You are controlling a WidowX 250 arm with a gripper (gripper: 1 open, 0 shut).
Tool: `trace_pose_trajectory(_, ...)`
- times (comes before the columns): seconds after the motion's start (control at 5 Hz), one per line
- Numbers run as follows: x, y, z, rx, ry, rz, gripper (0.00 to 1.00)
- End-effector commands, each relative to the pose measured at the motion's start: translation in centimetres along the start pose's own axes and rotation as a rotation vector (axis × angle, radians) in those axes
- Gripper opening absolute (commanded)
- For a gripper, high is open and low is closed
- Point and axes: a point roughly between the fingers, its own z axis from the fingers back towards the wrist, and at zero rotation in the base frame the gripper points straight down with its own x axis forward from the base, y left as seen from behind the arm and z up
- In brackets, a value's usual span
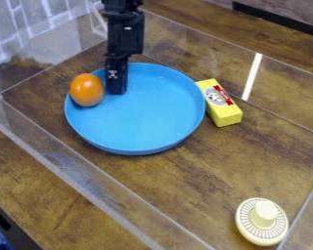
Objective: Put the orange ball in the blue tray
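The orange ball [86, 90] rests at the left edge of the blue tray [153, 132], against its rim. My gripper [114, 84] hangs from the black arm right beside the ball, on its right, over the tray's back left part. Its fingers stand together with nothing between them. The ball is free of the gripper; whether the fingers touch the ball's side I cannot tell.
A yellow rectangular block [221, 103] lies just right of the tray. A small cream ribbed disc [261, 220] sits near the front right corner. Transparent panel edges run across the wooden table [67, 186].
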Motion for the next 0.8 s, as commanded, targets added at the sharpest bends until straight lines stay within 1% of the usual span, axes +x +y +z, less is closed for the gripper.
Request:
trace_pose_trajectory(0.0, -0.51, 0.91, 2.05, 0.059, -0.019, 0.005, 1.0)
trace_pose_trajectory(0.2, -0.76, 1.4, 1.91, 0.057, -0.014, 0.002, 1.0)
trace_pose_trajectory(0.4, -0.87, 1.43, 2.18, 0.053, -0.009, 0.001, 0.0)
trace_pose_trajectory(0.6, -1.16, 1.66, 2.15, 0.05, 0.001, 0.0, 1.0)
